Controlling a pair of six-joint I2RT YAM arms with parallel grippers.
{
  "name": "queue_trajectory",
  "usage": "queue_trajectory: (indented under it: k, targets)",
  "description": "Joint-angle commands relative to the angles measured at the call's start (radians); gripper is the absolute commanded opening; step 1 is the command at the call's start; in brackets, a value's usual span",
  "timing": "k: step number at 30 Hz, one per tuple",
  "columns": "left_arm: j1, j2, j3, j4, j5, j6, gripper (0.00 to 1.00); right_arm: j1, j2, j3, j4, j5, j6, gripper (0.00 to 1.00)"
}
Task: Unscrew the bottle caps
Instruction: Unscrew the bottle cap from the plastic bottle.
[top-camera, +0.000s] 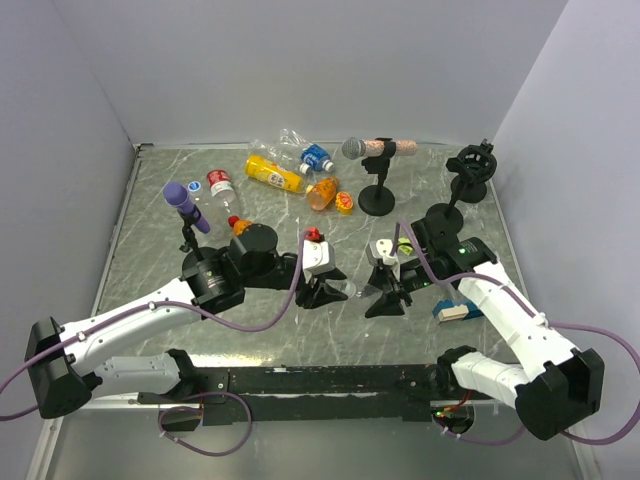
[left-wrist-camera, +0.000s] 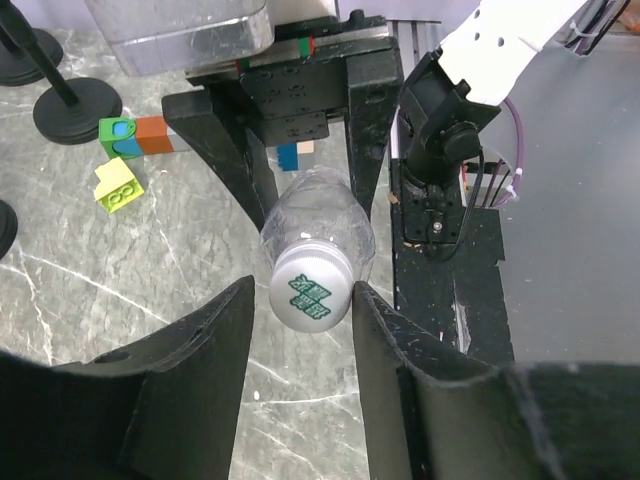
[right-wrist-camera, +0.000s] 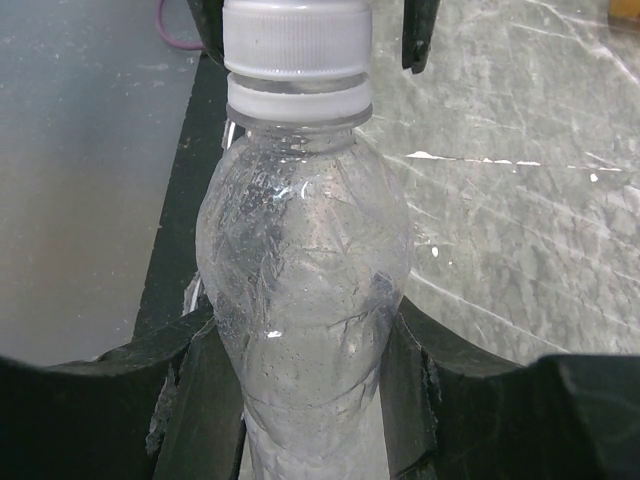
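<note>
A clear label-less bottle (right-wrist-camera: 305, 290) is held level above the table between the two arms. My right gripper (right-wrist-camera: 305, 400) is shut on its body, one finger on each side. Its white cap (left-wrist-camera: 312, 285), with green print on top, points at my left gripper (left-wrist-camera: 305, 300). The left jaws stand open close around the cap: the right finger (left-wrist-camera: 375, 330) touches it, and a sliver of table shows between the left finger (left-wrist-camera: 225, 335) and the cap. In the top view the two grippers meet tip to tip, left gripper (top-camera: 345, 291), right gripper (top-camera: 378, 293).
Several more bottles lie at the back: a yellow one (top-camera: 272, 175), a blue-labelled one (top-camera: 315, 157), a red-labelled one (top-camera: 220, 185) and stubby orange ones (top-camera: 322, 192). A purple microphone (top-camera: 185, 207) and a black stand (top-camera: 470, 170) are upright; a grey microphone lies sideways on its stand. Toy blocks (left-wrist-camera: 140, 135) lie nearby.
</note>
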Motion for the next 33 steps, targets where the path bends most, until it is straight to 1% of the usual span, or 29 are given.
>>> queue_trajectory:
  k: [1,2,5,7,9,10,13,14,18,23,24,25,26,29,33]
  targets:
    - [-0.002,-0.002,0.035,0.057,0.034,-0.005,0.48,0.012,0.006,0.024,0.019,-0.023,-0.028,0.18]
    - [-0.002,-0.004,0.034,0.058,0.037,-0.007,0.46,0.013,0.008,0.026,0.017,-0.023,-0.028,0.18]
    - [-0.002,0.002,0.035,0.058,0.046,-0.014,0.31,0.013,0.012,0.027,0.016,-0.023,-0.03,0.18]
    - [-0.002,0.007,0.035,0.058,0.058,-0.025,0.23,0.015,0.017,0.029,0.014,-0.02,-0.03,0.18]
    - [-0.002,0.013,0.037,0.058,0.06,-0.052,0.04,0.015,0.02,0.03,0.014,-0.019,-0.024,0.18]
    - [-0.002,0.013,0.037,0.058,0.048,-0.078,0.01,0.015,0.02,0.03,0.017,-0.017,-0.021,0.18]
    - [-0.002,0.007,0.023,0.09,0.015,-0.203,0.01,0.015,0.012,0.027,0.031,-0.011,0.002,0.18]
    - [-0.002,0.004,0.015,0.099,-0.018,-0.262,0.01,0.015,0.009,0.024,0.037,-0.01,0.01,0.18]
    - [-0.002,-0.018,-0.02,0.136,-0.153,-0.607,0.01,0.015,0.002,0.01,0.072,0.021,0.056,0.18]
    - [-0.002,-0.028,-0.025,0.069,-0.301,-1.05,0.01,0.015,-0.001,0.003,0.109,0.071,0.107,0.17]
    - [-0.007,-0.028,-0.023,0.067,-0.308,-1.095,0.01,0.015,0.0,0.001,0.115,0.081,0.113,0.17]
    - [-0.014,-0.024,-0.013,0.023,-0.33,-1.129,0.01,0.015,0.002,0.0,0.12,0.087,0.119,0.17]
    - [-0.025,-0.021,-0.005,0.006,-0.359,-1.14,0.01,0.015,0.003,0.001,0.125,0.095,0.125,0.17]
    - [-0.056,0.008,0.03,-0.061,-0.445,-1.134,0.01,0.015,0.012,0.007,0.125,0.105,0.133,0.17]
    - [-0.072,0.047,0.041,-0.062,-0.479,-1.122,0.01,0.013,0.014,0.017,0.118,0.121,0.144,0.17]
